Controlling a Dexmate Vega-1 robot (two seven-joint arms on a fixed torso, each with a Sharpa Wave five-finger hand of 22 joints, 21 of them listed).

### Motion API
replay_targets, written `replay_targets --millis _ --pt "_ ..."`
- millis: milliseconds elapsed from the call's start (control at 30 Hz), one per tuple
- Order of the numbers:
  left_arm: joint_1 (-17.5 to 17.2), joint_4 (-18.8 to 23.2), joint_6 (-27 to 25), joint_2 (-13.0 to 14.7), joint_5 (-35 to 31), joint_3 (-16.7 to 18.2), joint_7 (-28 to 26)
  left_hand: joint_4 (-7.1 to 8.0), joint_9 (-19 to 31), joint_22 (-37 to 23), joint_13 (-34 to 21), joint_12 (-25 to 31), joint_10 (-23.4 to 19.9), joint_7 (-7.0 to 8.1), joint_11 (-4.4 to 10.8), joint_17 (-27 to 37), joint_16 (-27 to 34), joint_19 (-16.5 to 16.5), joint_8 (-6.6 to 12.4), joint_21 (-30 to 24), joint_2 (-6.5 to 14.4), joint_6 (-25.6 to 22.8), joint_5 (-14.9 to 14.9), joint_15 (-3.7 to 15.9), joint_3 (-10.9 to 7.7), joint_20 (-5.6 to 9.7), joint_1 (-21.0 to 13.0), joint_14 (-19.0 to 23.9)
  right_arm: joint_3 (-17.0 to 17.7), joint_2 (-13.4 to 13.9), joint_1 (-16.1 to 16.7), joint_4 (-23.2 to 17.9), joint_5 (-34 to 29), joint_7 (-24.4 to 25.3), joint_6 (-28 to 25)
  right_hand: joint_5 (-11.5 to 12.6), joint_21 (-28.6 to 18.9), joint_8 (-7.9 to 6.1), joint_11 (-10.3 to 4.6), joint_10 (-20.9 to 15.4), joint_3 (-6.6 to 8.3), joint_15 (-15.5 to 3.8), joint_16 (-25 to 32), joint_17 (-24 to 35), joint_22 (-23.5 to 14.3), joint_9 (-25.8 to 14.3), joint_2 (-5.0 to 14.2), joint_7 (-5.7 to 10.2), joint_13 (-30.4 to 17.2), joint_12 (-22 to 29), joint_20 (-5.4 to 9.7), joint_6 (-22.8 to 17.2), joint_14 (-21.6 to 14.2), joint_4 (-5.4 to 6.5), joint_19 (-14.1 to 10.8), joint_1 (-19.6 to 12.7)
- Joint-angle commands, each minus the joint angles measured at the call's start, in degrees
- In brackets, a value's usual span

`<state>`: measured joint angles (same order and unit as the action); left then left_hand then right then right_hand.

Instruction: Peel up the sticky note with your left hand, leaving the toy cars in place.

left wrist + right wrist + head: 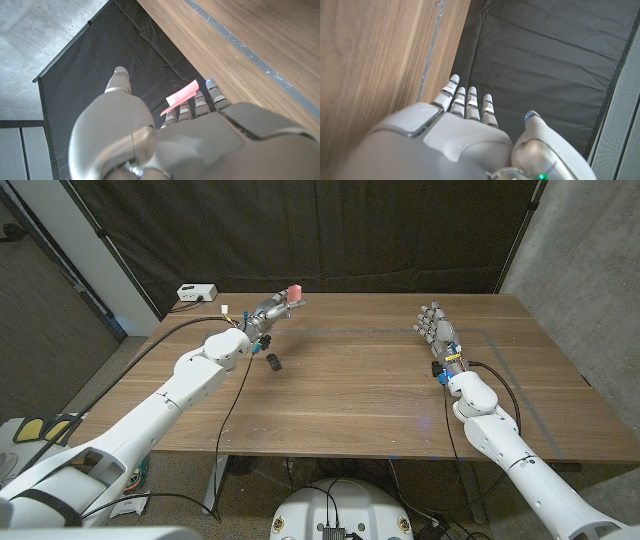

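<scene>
The small pink paper sticky note (293, 291) sits on the fingertips of my open left robot hand (268, 313), lifted off the brown wooden counter (360, 395); I can read no writing on it. A small black toy car (274, 362) rests on the counter just below. My right robot hand (438, 332) holds nothing, fingers straight.

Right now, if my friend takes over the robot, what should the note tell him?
Left hand: raised over the far left part of the table, holding the pink sticky note at its fingertips; the note is off the wood.
Right hand: open, holding nothing, fingers up over the right side.
Toy car: one small dark car sits on the table beside the left arm, untouched. I can't make out any others.
Done: note peeled up.
Left: nothing but keeping clear of the car.
</scene>
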<state>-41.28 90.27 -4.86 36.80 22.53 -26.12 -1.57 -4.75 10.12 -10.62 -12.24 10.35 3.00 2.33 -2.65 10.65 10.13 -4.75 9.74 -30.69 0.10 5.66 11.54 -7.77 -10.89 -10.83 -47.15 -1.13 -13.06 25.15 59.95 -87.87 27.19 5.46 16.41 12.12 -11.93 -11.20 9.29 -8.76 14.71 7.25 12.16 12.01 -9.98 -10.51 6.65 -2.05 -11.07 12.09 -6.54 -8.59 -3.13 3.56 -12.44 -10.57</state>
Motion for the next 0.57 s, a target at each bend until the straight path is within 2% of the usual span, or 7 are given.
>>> replay_targets --millis 33,267,367,500,567 --pt "-1.37 0.36 2.37 3.32 0.72 0.81 3.53 0.00 0.10 -0.22 0.04 0.25 0.69 0.20 0.12 0.17 0.20 -0.45 0.14 0.49 0.03 0.48 0.55 -0.21 0.14 -0.16 0.61 -0.30 -1.41 1.23 3.84 -8.61 -3.44 6.47 -3.11 -0.18 0.06 0.11 0.12 -0.12 0.39 0.49 -0.01 0.03 -0.30 -0.11 -0.41 0.17 -0.23 -0.13 -0.17 -0.11 -0.28 0.06 -0.41 0.06" --pt "-2.12 -0.12 4.37 4.34 1.06 1.08 5.52 0.01 0.09 -0.25 0.18 0.81 0.08 0.11 0.04 0.17 0.62 -0.28 0.59 0.62 0.19 -0.08 0.59 -0.02 0.29 -0.31 0.75 0.23 -2.81 2.49 6.29 -14.99 -6.58 10.74 -5.67 -0.19 0.07 0.10 0.10 -0.24 0.35 0.49 -0.01 0.02 -0.30 -0.11 -0.52 0.22 -0.23 -0.11 -0.18 -0.17 -0.32 0.04 -0.43 0.11" --pt "-2.30 -0.36 4.55 4.69 1.00 0.93 6.18 0.01 0.08 -0.26 0.23 0.92 0.02 0.18 -0.07 0.17 0.72 -0.27 0.65 0.69 0.26 -0.13 0.60 0.03 0.33 -0.26 0.79 0.37 -4.53 2.78 6.80 -16.80 -7.90 11.08 -5.83 -0.20 0.06 0.09 0.06 -0.30 0.34 0.46 -0.02 0.02 -0.30 -0.11 -0.57 0.20 -0.23 -0.10 -0.13 -0.20 -0.34 0.04 -0.46 0.14" --pt "-2.28 -1.22 4.85 4.73 1.55 0.78 7.40 0.05 0.08 -0.28 0.28 0.92 0.19 0.07 -0.17 0.18 0.79 -0.23 0.62 0.74 0.31 0.03 0.60 0.06 0.42 -0.27 0.92 0.45 -5.84 2.91 6.49 -17.61 -8.21 10.87 -5.56 -0.20 0.06 0.09 -0.04 -0.24 0.34 0.40 0.02 0.02 -0.30 -0.11 -0.60 0.30 -0.23 -0.14 -0.14 -0.22 -0.46 0.03 -0.49 0.16" --pt "-3.00 -0.72 4.96 5.02 1.25 0.98 6.63 0.09 0.08 -0.29 0.29 0.94 0.24 -0.06 -0.20 0.19 0.80 -0.21 0.55 0.76 0.34 0.25 0.60 0.07 0.46 -0.25 1.00 0.41 -6.74 2.67 5.33 -16.53 -8.73 10.12 -3.90 -0.20 0.06 0.10 -0.04 -0.31 0.35 0.43 0.02 0.02 -0.30 -0.11 -0.61 0.35 -0.23 -0.12 -0.15 -0.22 -0.50 0.03 -0.51 0.17"
